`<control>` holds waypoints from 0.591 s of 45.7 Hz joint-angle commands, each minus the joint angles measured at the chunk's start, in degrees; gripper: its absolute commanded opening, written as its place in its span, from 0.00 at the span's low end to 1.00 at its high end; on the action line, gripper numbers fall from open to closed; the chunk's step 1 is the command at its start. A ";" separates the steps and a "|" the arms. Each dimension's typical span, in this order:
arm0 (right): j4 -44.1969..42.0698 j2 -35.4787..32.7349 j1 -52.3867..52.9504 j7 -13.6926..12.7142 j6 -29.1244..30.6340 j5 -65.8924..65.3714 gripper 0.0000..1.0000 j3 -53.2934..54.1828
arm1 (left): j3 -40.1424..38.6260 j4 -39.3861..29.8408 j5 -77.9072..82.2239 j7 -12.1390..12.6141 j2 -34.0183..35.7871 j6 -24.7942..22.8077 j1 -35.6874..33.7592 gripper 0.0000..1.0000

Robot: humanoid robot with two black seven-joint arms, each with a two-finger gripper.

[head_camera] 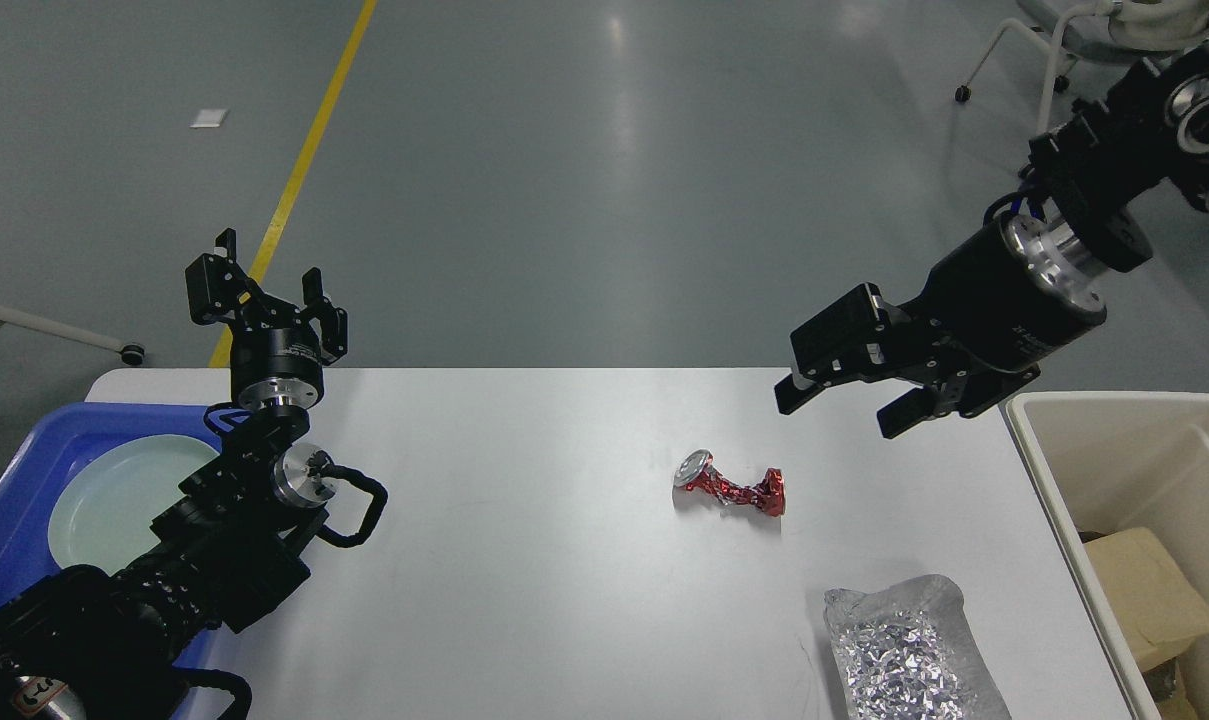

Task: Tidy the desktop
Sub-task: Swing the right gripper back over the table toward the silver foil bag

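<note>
One desk [524,560] carries one crushed red can [732,487] and one crinkled silver foil bag [904,655]. One blue tray [24,500] holds one pale plate [114,500]. One beige bin [1114,410] contains one piece of cardboard [1149,590]. Two robot arms reach in, one from each side.

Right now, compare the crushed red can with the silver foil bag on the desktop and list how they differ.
The crushed red can is red with a silver end; the silver foil bag is all crinkled silver. The can is small and twisted thin at its waist; the bag is larger and flatter. The can lies mid-desktop, below the right claw; the bag lies at the near edge. Both rest on the desktop, ungrasped.
</note>
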 commanded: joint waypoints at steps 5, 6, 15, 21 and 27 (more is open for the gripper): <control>1.51 0.91 4.42 -0.07 4.93 5.68 1.00 3.53 | 0.00 0.01 0.00 0.00 -0.02 0.00 0.00 1.00; 1.34 1.35 4.07 -0.16 4.84 5.41 1.00 3.44 | 0.00 0.01 0.00 0.00 -0.02 0.00 0.00 1.00; 0.72 3.72 -3.39 -0.16 -1.74 -6.61 1.00 3.09 | 0.00 0.01 0.00 0.00 -0.02 0.00 0.00 1.00; 0.19 4.78 -11.13 -0.16 -9.91 -17.25 1.00 2.04 | 0.00 0.01 0.00 0.00 -0.02 0.00 0.00 1.00; 0.02 4.95 -16.66 -0.16 -14.58 -25.69 1.00 0.72 | 0.00 0.01 0.00 0.00 0.07 0.00 0.00 1.00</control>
